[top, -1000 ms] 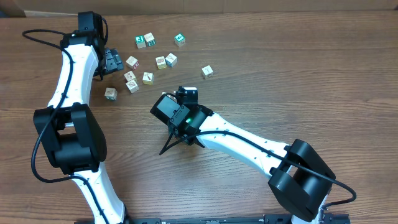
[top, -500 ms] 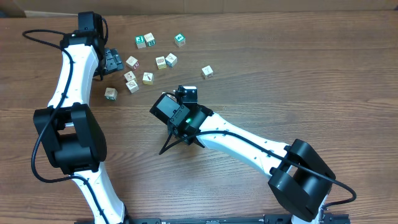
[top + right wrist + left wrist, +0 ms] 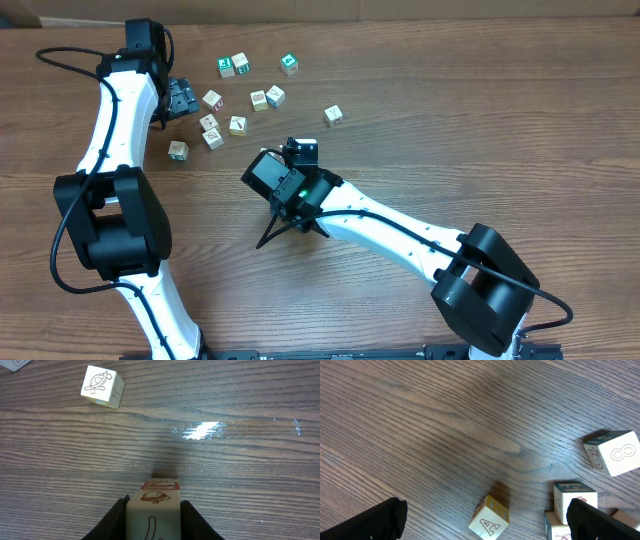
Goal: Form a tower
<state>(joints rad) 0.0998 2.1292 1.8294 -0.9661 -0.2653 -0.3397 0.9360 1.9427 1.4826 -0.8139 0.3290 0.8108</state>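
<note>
1. The table point(image 3: 480, 120) was brown wood with a strong grain. A bright patch of glare point(image 3: 200, 430) lay on it in the right wrist view, and a pale strip point(image 3: 400, 8) ran beyond its far edge.
2. A scatter of loose cubes point(image 3: 259, 100) lay on the far left part of the table.
3. The left gripper point(image 3: 180, 98) hung at the left edge of that scatter, its fingers point(image 3: 375, 522) spread wide and gripping nothing. A cube marked A point(image 3: 490, 519) lay on the wood below the gap, and a cube marked 8 point(image 3: 615, 452) lay off to one side.
4. A black cable point(image 3: 60, 60) looped out from the left arm.
5. The right gripper point(image 3: 153, 504) pinched the tower point(image 3: 152, 515) by its nearest cube, its fingers point(image 3: 112, 520) pressed against both sides. A red-edged cube showed in line just beyond.
6. The tower stood mid-table, nearer than the scatter. From overhead the right wrist hid it.
7. A loose cube with a drawing point(image 3: 102, 386) lay well apart from the tower.
</note>
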